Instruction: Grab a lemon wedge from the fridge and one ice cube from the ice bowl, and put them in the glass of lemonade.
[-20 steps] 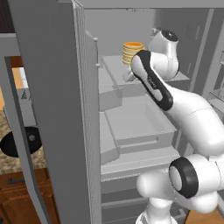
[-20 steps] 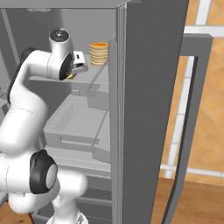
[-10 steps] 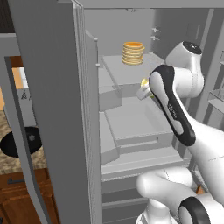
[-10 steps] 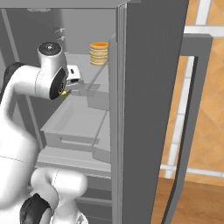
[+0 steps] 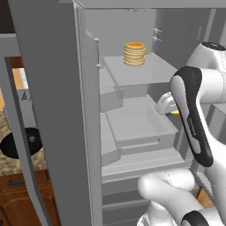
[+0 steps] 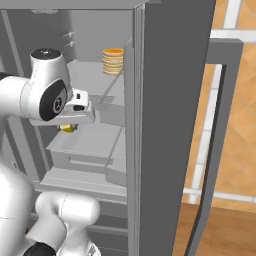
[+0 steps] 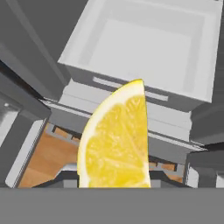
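My gripper is shut on the lemon wedge, a bright yellow slice that stands cut face up in the hand view. A sliver of the wedge shows under the hand in front of the open fridge, level with the middle drawer; it also peeks out below the wrist. The black ice bowl sits on the speckled counter left of the fridge door. The glass of lemonade is out of view.
A stack of tan pancakes stands on the fridge's top shelf. Grey drawers lie below the hand. The open right door stands close beside the arm. A wooden floor shows at the lower right.
The hand has drawn back from the top shelf by the pancakes and come down and outward, carrying the lemon wedge. The jaws have not changed.
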### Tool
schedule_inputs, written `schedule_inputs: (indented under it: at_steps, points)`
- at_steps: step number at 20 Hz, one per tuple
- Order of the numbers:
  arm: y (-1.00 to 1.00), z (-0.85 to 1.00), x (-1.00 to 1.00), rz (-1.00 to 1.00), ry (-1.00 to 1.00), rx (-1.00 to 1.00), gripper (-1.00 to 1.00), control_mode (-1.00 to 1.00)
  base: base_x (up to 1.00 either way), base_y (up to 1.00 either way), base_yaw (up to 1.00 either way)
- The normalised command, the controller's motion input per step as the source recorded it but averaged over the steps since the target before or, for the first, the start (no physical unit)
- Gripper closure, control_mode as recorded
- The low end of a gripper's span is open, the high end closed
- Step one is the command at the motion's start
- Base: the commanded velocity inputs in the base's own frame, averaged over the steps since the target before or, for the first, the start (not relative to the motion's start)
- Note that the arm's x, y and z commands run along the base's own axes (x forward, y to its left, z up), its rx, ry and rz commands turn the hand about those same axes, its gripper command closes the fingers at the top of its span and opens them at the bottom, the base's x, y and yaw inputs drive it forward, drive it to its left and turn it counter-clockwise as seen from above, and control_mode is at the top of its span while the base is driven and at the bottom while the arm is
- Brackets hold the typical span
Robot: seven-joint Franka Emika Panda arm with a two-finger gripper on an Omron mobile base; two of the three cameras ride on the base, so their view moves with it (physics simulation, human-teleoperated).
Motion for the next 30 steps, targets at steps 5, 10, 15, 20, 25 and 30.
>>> schedule_inputs:
  at_steps: [5, 10, 15, 20, 25, 30]
  points:
    - [-0.17, -0.28, -0.96, -0.17, 0.0, 0.0, 1.0, -1.0, 0.0, 0.0, 0.0]
    - [0.0, -0.54, -0.62, -0.01, 0.0, 0.0, 1.0, -1.0, 0.0, 0.0, 0.0]
    - [0.0, -0.33, -0.29, 0.0, 0.01, 0.0, 1.0, -1.0, 0.0, 0.0, 0.0]
    - [0.0, -0.11, -0.1, 0.0, 0.0, 0.0, 1.0, -1.0, 0.0, 0.0, 0.0]
    - [0.0, 0.0, -0.03, 0.0, 0.0, 0.0, 1.0, 1.0, -0.29, 0.0, 0.0]
    - [0.0, 0.0, 0.0, 0.0, 0.0, 0.0, 1.0, 1.0, -1.0, 0.0, 0.0]
